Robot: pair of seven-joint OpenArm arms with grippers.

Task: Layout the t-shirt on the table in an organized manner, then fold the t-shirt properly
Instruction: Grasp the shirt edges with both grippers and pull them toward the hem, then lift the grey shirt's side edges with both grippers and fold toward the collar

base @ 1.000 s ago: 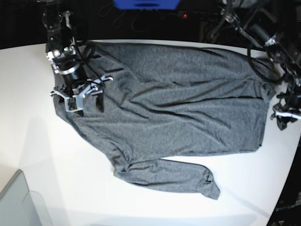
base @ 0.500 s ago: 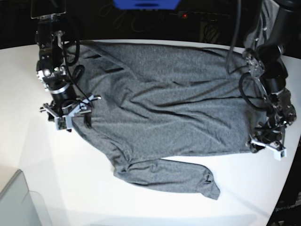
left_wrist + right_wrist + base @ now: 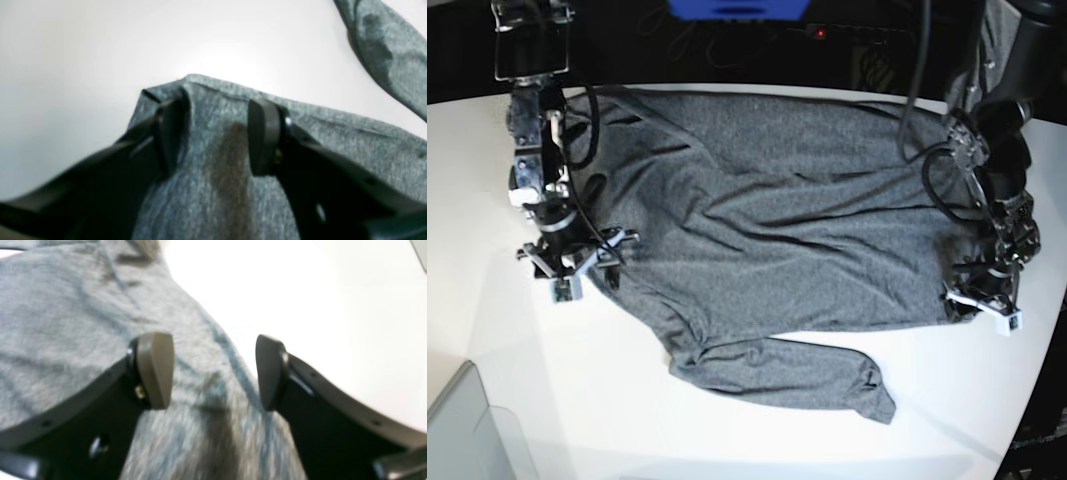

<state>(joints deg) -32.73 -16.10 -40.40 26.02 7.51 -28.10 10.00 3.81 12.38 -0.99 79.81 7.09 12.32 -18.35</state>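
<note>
The heathered dark grey, soft knit, long-sleeved t-shirt [image 3: 787, 230] lies spread across the glossy white desk [image 3: 487, 180], its body mostly flat but rippled, and one sleeve [image 3: 797, 375] folded along the shirt's near edge, on the side facing the base camera.

My left hand [image 3: 983, 300] sits at the shirt's hem corner on the base view's right. Its fingers stand partly apart, straddling a raised peak of fabric [image 3: 213, 100] at that corner; I cannot tell whether they pinch it yet, so I count nothing as held. My right hand [image 3: 577, 268] is at the opposite side of the shirt, over its edge near the shoulder, fingers wide, with cloth below the gap and bare desk just beside.

I judge this cloth light, limp and stretchy: it will sag and bunch rather than keep shape, and it should slide easily on the smooth desk. A single layer may slip from the pads, so I would take hold at the seamed hem corner and at the shoulder edge, where the fabric is thicker, and pull both ends gently apart to draw out the wrinkles before any fold.
</note>
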